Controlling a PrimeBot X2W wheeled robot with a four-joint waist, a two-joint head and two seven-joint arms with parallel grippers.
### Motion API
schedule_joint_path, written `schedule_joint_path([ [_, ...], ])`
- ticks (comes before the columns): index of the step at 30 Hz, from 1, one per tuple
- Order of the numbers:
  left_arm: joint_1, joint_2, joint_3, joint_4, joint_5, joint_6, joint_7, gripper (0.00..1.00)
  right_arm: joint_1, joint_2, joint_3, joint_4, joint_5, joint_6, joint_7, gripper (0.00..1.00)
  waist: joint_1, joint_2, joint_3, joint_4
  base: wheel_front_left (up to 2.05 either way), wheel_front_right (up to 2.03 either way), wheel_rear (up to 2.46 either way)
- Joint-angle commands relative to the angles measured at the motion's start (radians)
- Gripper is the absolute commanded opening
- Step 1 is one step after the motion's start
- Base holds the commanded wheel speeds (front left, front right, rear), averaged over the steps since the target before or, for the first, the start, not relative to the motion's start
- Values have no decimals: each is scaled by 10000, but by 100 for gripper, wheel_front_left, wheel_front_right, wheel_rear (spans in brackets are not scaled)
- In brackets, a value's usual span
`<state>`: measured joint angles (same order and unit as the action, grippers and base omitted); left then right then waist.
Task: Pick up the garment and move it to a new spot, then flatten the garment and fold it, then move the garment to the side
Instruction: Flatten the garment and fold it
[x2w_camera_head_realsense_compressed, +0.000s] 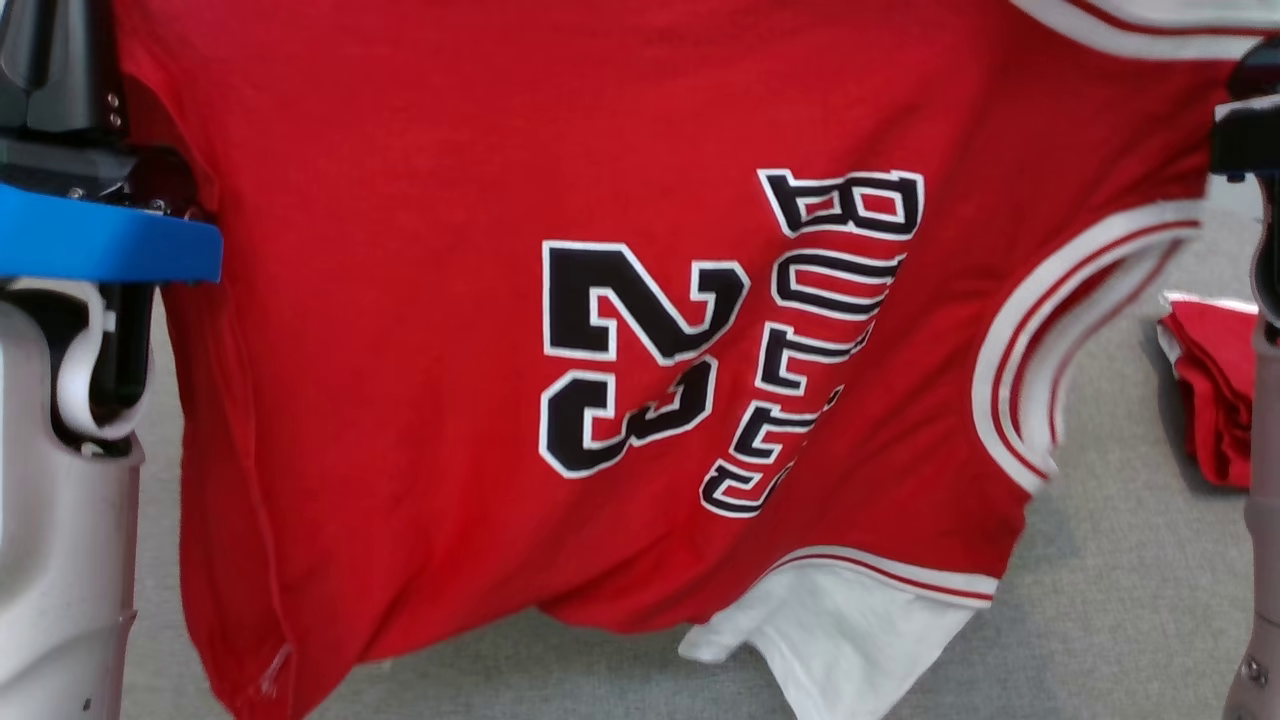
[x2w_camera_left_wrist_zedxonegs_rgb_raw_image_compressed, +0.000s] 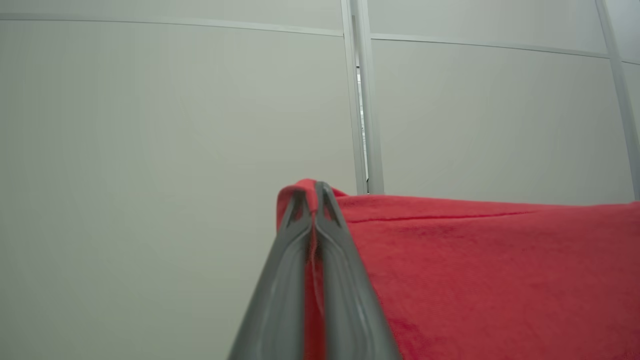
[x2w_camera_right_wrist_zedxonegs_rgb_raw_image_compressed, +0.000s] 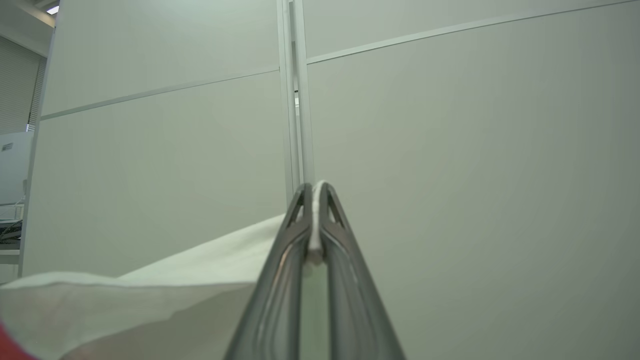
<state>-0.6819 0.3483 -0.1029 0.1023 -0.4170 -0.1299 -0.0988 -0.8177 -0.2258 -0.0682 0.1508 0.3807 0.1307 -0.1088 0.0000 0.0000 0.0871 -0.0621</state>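
Left hand and right hand, each pinched shut on the red jersey, hold it up.
The left grips a red edge, the right a white trim, and the cloth hangs spread between them over the grey worktop. Soft, light and limp, it would likely droop wherever unsupported, so corners and hems look the best holds.

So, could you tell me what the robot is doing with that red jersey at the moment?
The robot holds the red jersey spread out between both arms, hanging over the grey surface. Its left gripper is shut on a red edge, and its right gripper is shut on white trim. Nothing is flattened or folded yet. Another red garment lies on the surface to the right.
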Motion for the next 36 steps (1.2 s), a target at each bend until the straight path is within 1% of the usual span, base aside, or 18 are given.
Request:
schedule_joint_path([
  [1, -197, 44, -21, 264, 18, -4, 52, 0, -309, 15, 25, 263, -157, 0, -20, 0, 0, 0, 316, 57, 0, 0, 0],
  [5, -1086, -18, -55, 1295, 97, 77, -63, 0, -1458, 75, 91, 1440, -752, -1, -427, 0, 0, 0, 1130, -212, 0, 0, 0],
  [8, -2084, -75, -92, 2085, 295, 110, -543, 0, -2609, 46, -98, 2256, -1341, -1, -1068, 0, 0, 0, 1563, -373, 0, 0, 0],
  [11, -2918, -196, -196, 2718, 411, 108, -996, 0, -3522, 112, -473, 2813, -1682, -1, -1402, 0, 0, 0, 1805, -522, 0, 0, 0],
  [13, -3223, -236, -301, 3041, 490, 78, -1227, 0, -3833, 129, -706, 2963, -1764, -1, -1515, 0, 0, 0, 1850, -578, 0, 0, 0],
  [15, -3119, -260, -400, 3377, 433, 51, -1397, 0, -3654, 167, -805, 3044, -1716, -1, -1556, 0, 0, 0, 1831, -663, 0, 0, 0],
  [19, -1967, -351, -493, 4206, 266, 13, -1582, 0, -2059, 216, -694, 2946, -1354, -3, -1564, 0, 0, 0, 1767, -815, 0, 0, 0],
  [21, -1183, -432, -468, 4646, 166, 8, -1632, 0, -928, 284, -703, 2851, -1089, -6, -1566, 0, 0, 0, 1775, -867, 0, 0, 0],
  [24, 166, -767, -247, 5351, -94, 29, -1666, 0, 1034, 542, -742, 2872, -599, -7, -1570, 0, 0, 0, 1821, -919, 0, 0, 0],
  [26, 1125, -1074, -48, 5552, -124, 31, -1666, 0, 2264, 744, -749, 2928, -349, -7, -1573, 0, 0, 0, 1830, -955, 0, 0, 0],
  [27, 1125, -1074, -48, 5552, -124, 31, -1666, 0, 2264, 744, -749, 2928, -349, -7, -1573, 0, 0, 0, 1830, -955, 0, 0, 0],
  [29, 2056, -1383, 30, 5789, -62, 23, -1667, 0, 3395, 978, -716, 3014, -142, -7, -1573, 0, 0, 0, 1815, -983, 0, 0, 0],
  [31, 2748, -1633, 309, 5823, -27, 18, -1671, 0, 4369, 1175, -576, 3085, -48, -6, -1574, 0, 0, 0, 1732, -997, 0, 0, 0],
  [36, 4415, -2178, 709, 5771, 414, 3, -1671, 0, 6223, 1516, -414, 3119, 163, -6, -1573, 0, 0, 0, 1309, -1001, 0, 0, 0],
])
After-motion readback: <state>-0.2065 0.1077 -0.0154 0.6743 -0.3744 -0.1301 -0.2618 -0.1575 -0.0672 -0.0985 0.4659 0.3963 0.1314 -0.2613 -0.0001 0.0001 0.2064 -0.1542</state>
